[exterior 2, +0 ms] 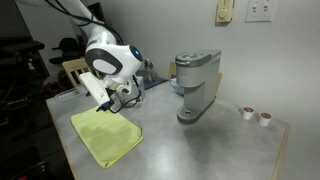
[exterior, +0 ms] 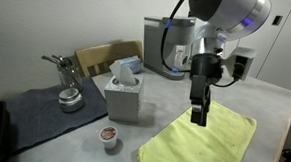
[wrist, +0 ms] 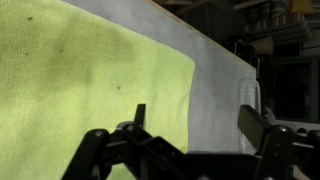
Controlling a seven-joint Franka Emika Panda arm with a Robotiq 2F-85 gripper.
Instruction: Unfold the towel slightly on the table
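The lime yellow-green towel (exterior: 205, 139) lies flat on the light grey table (exterior: 274, 108), near its front edge. It shows in both exterior views (exterior 2: 105, 137). My gripper (exterior: 199, 116) hangs just above the towel's far edge, pointing down at a slant. It also shows in an exterior view (exterior 2: 113, 107). In the wrist view the gripper (wrist: 197, 118) is open and empty. One finger is over the towel (wrist: 80, 80) and the other over bare table (wrist: 220, 85), so the jaws straddle the towel's edge.
A grey tissue box (exterior: 123, 98) stands beside the towel. A dark blue-grey mat (exterior: 39, 115) holds a metal item (exterior: 70, 95). A coffee pod (exterior: 109, 135) lies near the box. A coffee maker (exterior 2: 195, 85) and two pods (exterior 2: 255, 115) stand further along. A wooden chair (exterior: 97, 56) is behind.
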